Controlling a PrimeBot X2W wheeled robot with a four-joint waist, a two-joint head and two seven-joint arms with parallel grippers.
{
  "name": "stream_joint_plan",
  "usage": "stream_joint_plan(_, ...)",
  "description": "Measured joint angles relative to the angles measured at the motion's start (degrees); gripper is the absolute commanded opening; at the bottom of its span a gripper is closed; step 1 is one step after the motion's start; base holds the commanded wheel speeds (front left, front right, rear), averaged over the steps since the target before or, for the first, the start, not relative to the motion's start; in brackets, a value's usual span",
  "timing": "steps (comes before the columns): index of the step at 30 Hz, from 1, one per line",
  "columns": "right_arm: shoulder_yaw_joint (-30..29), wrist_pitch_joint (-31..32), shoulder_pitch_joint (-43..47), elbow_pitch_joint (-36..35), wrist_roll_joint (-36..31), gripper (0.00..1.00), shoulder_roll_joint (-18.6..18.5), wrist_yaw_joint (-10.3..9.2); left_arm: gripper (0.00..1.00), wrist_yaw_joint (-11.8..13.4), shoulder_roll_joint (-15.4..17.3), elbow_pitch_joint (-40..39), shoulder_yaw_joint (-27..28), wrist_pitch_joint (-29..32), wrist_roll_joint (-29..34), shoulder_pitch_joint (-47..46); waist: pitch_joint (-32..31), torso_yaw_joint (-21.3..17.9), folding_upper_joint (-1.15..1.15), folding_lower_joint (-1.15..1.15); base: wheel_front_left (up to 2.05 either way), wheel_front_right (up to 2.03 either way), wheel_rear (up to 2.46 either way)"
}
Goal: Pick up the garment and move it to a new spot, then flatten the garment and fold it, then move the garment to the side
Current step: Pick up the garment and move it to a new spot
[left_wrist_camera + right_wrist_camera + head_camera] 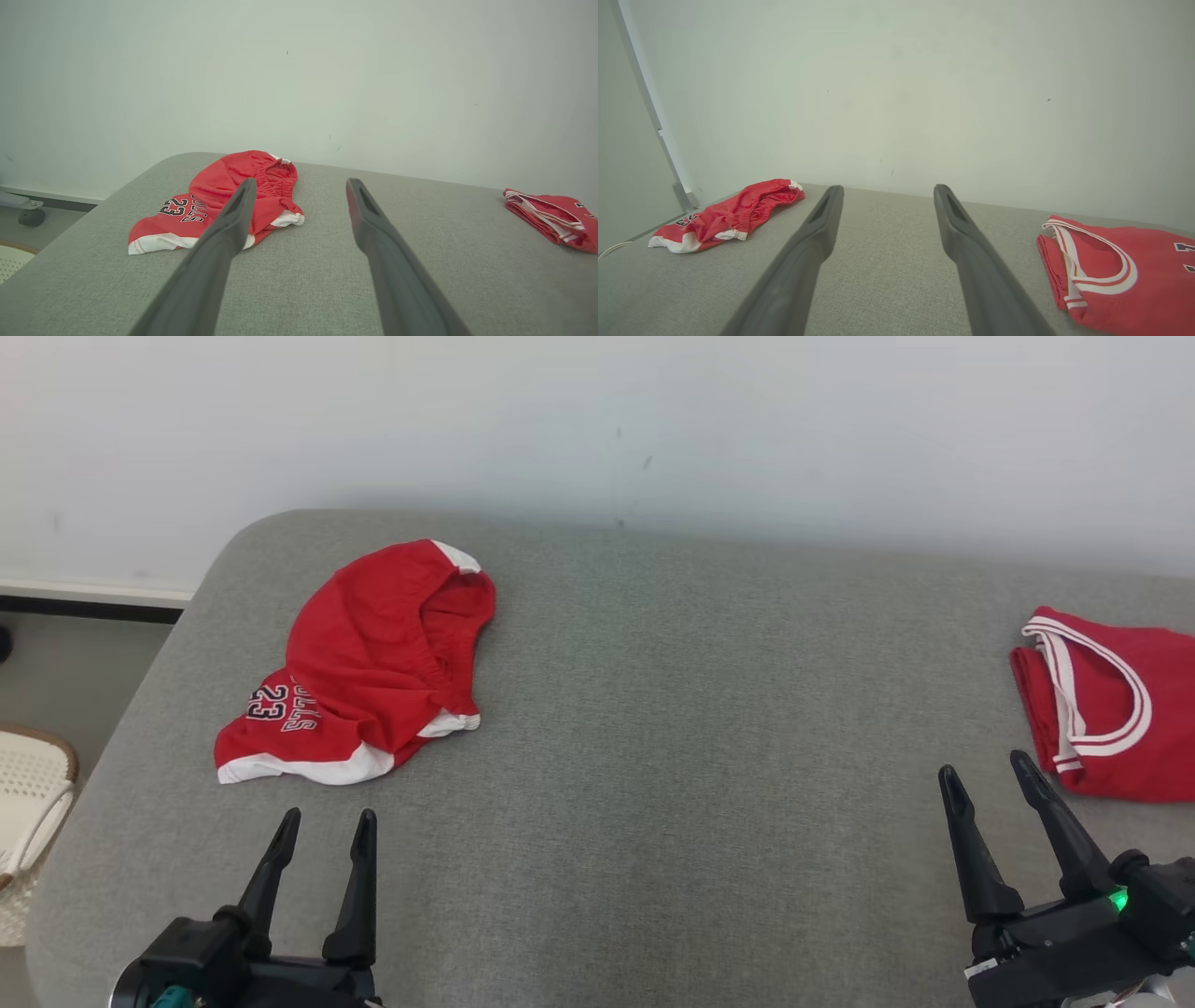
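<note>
Upper left of head frame: crumpled red cloth shorts (359,663), white hem, "23" print, laid on grey upholstered surface (672,728). Judged light, limp, not fragile; gathered waistband or hem best pinched. Left gripper (330,814) just below, fingers spread, empty; right gripper (983,763) lower right, likewise spread, empty.

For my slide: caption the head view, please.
Open left gripper and right gripper before crumpled red shorts, folded red jersey on grey fabric surface.

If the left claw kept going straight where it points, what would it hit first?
Probably the red shorts, lying just ahead of the left gripper on the grey cushion. Its height is unclear, so it might skim over them.
</note>
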Motion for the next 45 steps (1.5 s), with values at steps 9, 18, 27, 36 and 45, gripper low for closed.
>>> stream_joint_plan(9,1.7,0.0,-2.0,1.2,0.0,1.0,2.4,1.38,1.0,0.0,0.9,0.4,2.0,0.0,0.0,0.1,0.5,4.3,0.0,0.0,0.0,0.0,0.0)
stream_joint_plan(18,2.6,-0.4,-4.7,2.6,-1.0,1.0,3.7,2.87,1.0,0.0,1.4,0.0,3.7,0.0,0.0,0.1,2.6,5.5,0.0,0.0,0.0,0.0,0.0)
stream_joint_plan(27,1.5,-0.4,-4.8,2.7,-1.5,1.0,4.0,3.27,1.0,-2.4,2.3,1.0,2.4,0.9,0.0,-7.1,4.5,5.6,0.0,0.0,0.0,0.0,0.0)
stream_joint_plan(36,1.5,-0.4,-7.9,1.0,-2.7,1.0,3.9,3.86,1.0,-7.2,2.7,7.3,2.6,6.4,-2.6,-22.8,8.4,6.8,0.0,0.0,0.0,0.0,0.0)
stream_joint_plan(45,1.8,-0.4,-17.9,-0.6,-5.6,1.0,2.8,4.99,1.0,-11.2,2.4,26.7,3.7,16.7,-9.7,-44.9,17.7,7.9,0.01,0.01,0.0,0.0,0.0)
